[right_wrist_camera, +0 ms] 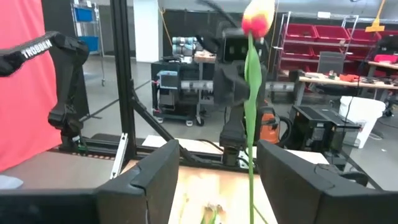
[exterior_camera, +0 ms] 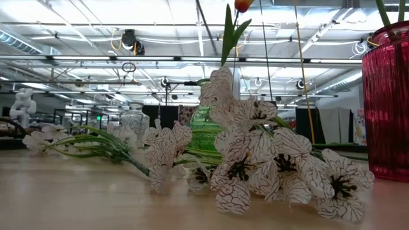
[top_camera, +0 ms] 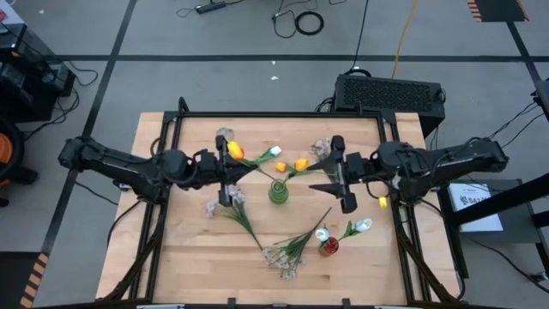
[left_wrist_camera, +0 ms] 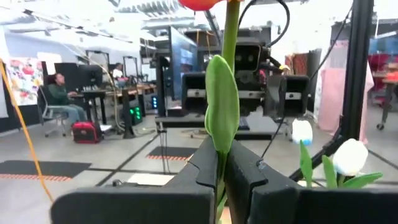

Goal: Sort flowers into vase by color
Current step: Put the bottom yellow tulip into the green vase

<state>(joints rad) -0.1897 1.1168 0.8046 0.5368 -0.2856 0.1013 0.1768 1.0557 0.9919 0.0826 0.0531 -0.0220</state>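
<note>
Left gripper clamped on an orange tulip stem left of frame centre, right gripper spread wide around another tulip stem near the green vase; risk: unheld, that stem may tip out.

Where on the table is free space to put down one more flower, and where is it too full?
Bare wood lies along the table's near-left corner, left of the pale sprays, and along the far edge behind the green vase. A strip right of the red vase is also bare. The middle is crowded: both vases, loose flowers, the left hand and right hand.
</note>
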